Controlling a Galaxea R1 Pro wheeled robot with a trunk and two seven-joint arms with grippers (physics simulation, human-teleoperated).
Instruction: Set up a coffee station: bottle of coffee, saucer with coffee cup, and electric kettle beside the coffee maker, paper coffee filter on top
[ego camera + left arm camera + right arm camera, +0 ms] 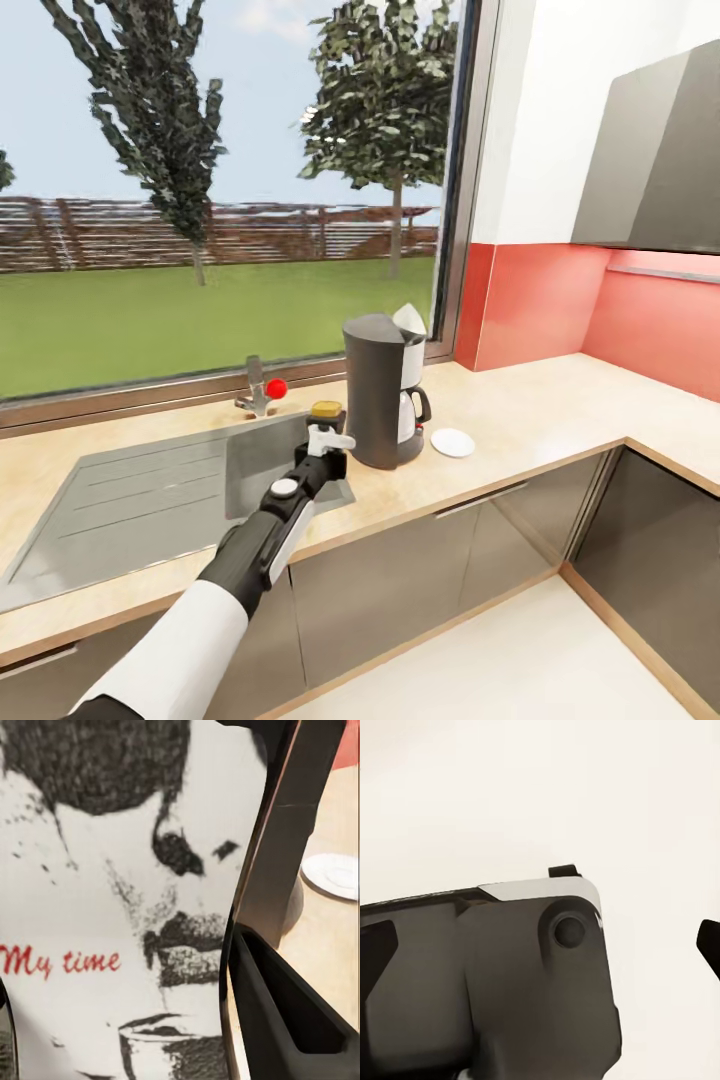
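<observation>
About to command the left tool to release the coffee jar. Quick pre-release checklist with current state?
1. Left tool shut on the bottle of coffee: ok; the label sits right against the finger in the left wrist view.
2. Bottle beside the coffee maker: ok, just to its left by the sink.
3. Bottle base resting on the kitchen countertop: cannot tell, the tool hides it.
4. Bottle clear of the sink edge: cannot tell.
5. Saucer out of the way: ok, it lies on the maker's far side.
6. Filter on top of the maker: ok.
</observation>
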